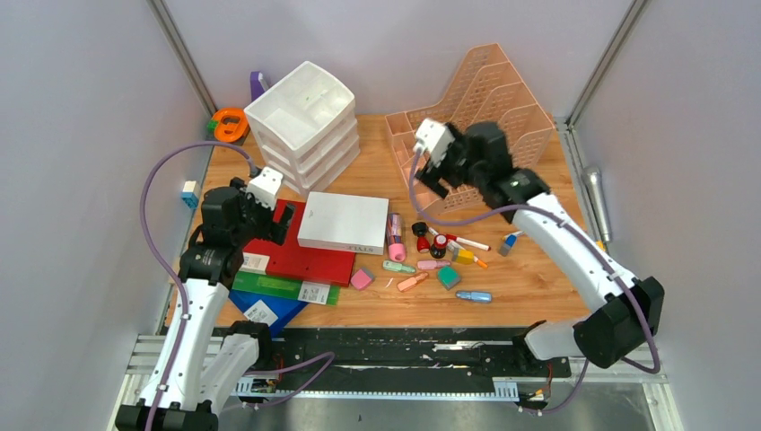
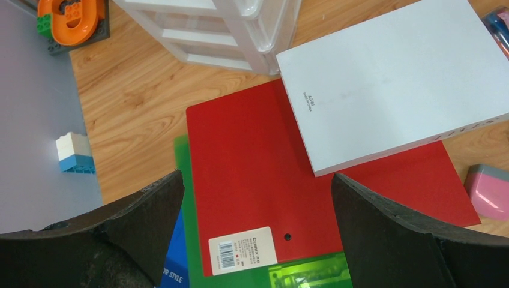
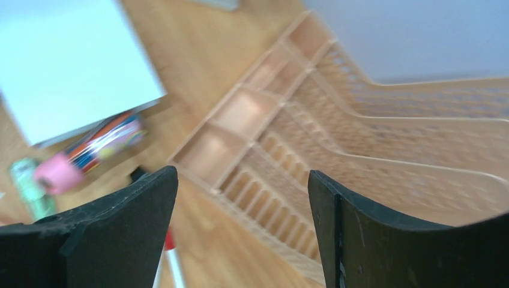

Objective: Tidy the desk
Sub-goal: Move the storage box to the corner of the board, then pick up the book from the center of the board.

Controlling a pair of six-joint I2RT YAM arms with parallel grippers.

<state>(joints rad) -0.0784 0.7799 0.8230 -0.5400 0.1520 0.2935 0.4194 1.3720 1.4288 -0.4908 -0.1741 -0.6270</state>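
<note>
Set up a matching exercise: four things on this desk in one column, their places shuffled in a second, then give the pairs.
1. drawer unit
2. file rack
3. red folder
4. blue-and-white brick

A. by the left wall
B. back right of the desk
C. partly under the white pad
D. back left of the desk

Pairs: 1-D, 2-B, 3-C, 4-A.
</note>
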